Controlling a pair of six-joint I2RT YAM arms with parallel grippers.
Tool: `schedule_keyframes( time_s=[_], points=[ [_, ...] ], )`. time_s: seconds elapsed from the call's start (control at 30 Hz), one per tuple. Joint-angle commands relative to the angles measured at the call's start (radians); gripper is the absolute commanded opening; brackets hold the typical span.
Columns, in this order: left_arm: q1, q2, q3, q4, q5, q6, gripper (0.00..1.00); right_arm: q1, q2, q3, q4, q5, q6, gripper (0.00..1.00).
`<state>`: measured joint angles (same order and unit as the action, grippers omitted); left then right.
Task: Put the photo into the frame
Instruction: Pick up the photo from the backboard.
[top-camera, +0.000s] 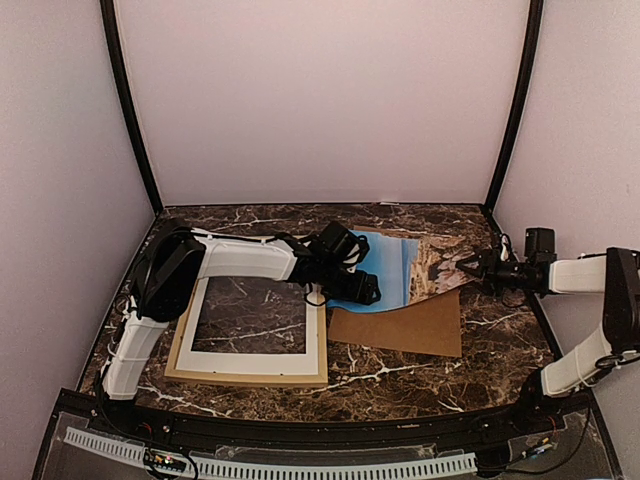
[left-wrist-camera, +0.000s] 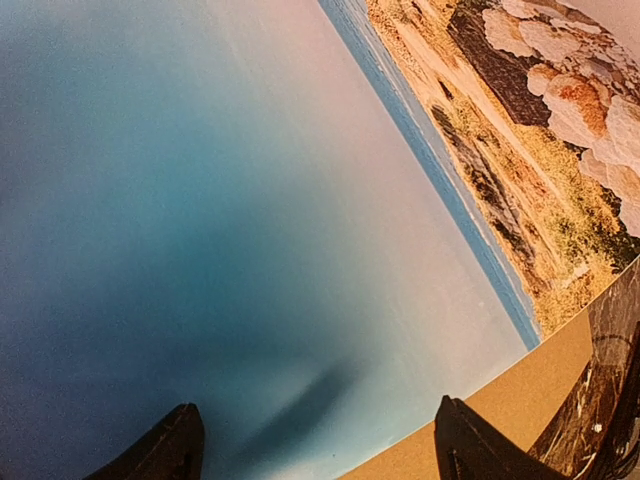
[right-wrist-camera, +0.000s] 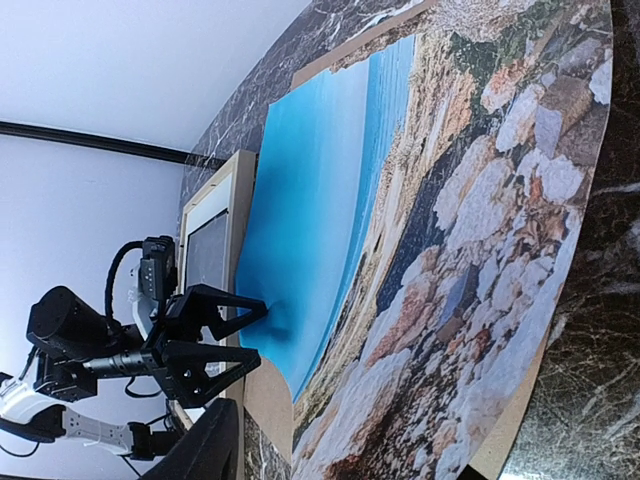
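Beach photo (top-camera: 398, 268) lies right of light wood frame (top-camera: 242, 379).

Both arms are the same build: white shell links, black joints. Left arm (top-camera: 240, 258): long white tube link, fat black elbow housing, white base link. Black cable (right-wrist-camera: 110, 275) loops off the wrist end, and a black wrist camera (top-camera: 337, 242) sits on top. Left gripper (right-wrist-camera: 262, 335) is all black with a skeleton-style body and triangular cutouts; its fingers (left-wrist-camera: 170, 452) taper to blunt dark tips. Right arm (top-camera: 580, 272): same white links, black joint block, boxy black camera box (top-camera: 540, 243). Right gripper (top-camera: 470, 266) is black too.
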<state>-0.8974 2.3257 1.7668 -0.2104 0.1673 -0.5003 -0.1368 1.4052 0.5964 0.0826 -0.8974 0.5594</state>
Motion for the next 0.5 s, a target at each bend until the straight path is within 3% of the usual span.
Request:
schedule_keyframes(
  time_s=[0.0,0.47],
  points=[
    [-0.004,0.071,-0.032,-0.158,-0.010,-0.003,0.83,0.008,-0.020,0.019,0.025,-0.019,-0.005,0.48],
    [-0.004,0.015,-0.052,-0.121,0.006,0.002,0.83,0.003,-0.028,0.108,-0.240,0.233,-0.102,0.08]
  ],
)
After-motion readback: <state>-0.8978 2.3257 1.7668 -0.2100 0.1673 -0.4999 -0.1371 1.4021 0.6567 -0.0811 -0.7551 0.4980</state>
